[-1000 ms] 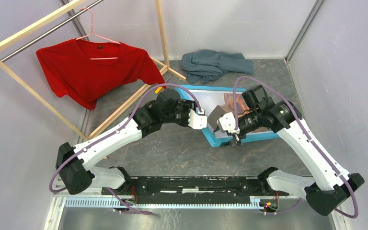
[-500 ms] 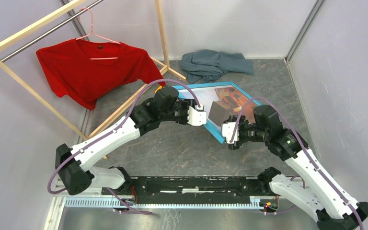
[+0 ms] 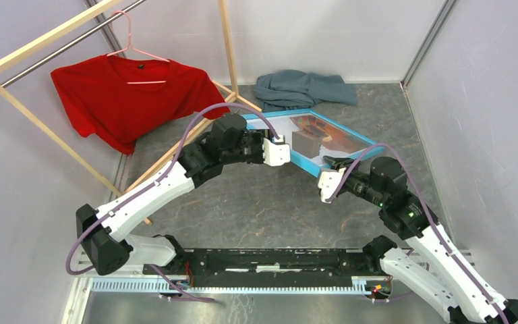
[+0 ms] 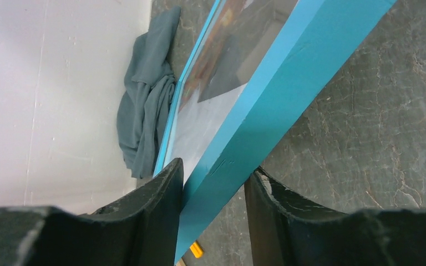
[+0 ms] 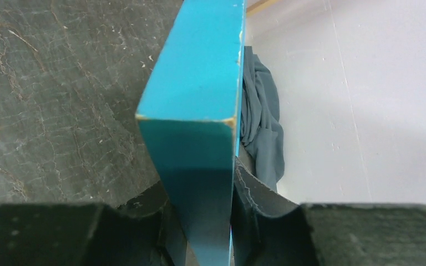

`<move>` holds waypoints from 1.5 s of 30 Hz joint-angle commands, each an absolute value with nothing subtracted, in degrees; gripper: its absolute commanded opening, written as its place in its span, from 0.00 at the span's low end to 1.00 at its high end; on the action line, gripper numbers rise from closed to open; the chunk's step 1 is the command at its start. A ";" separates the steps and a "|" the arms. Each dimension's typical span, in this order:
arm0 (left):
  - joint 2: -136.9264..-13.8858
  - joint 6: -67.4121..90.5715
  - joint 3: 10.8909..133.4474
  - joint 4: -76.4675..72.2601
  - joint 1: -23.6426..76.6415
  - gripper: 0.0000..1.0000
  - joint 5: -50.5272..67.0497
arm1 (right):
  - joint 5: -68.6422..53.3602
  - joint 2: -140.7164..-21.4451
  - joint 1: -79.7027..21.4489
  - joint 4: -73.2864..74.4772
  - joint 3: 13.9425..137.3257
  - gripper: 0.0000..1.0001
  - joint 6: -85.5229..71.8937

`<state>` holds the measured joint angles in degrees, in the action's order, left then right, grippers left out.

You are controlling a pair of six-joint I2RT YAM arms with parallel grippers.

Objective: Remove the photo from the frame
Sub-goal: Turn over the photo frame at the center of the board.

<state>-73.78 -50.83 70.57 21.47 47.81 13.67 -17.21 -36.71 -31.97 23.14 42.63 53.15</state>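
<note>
Near back of tabletop (image 3: 243, 202), thin light-blue picture frame (image 4: 288, 77) now swung leftward, left claw (image 4: 213, 177) and right claw (image 5: 199, 188) pinching its edges, grey-blue cloth (image 3: 303, 91) behind.

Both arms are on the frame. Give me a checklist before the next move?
1. Clamp of right gripper on frame corner: ok, tight on both faces.
2. Hold of left gripper on frame edge: ok, the edge sits between the jaws and they appear to touch it.
3. Photo out of frame: not ok, it sits inside.
4. Back of frame reachable: cannot tell, no view shows the back.
5. Frame apart from cloth: cannot tell, they look close from above.
</note>
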 commanded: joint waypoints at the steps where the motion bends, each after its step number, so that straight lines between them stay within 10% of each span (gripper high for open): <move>1: -75.37 -43.85 73.01 21.19 49.39 0.57 21.10 | -14.15 -37.72 -31.76 20.05 43.64 0.15 45.01; 7: -75.17 -43.04 75.36 21.18 49.24 0.99 16.60 | -13.06 -38.13 -31.81 21.46 47.19 0.13 44.82; 28: -63.07 -38.31 64.73 8.02 36.57 1.00 -1.49 | -3.76 -42.61 -29.53 20.46 59.80 0.00 35.10; 45: -52.27 -36.01 47.20 17.85 24.26 1.00 13.03 | -10.77 -45.82 -24.76 24.43 75.89 0.00 23.25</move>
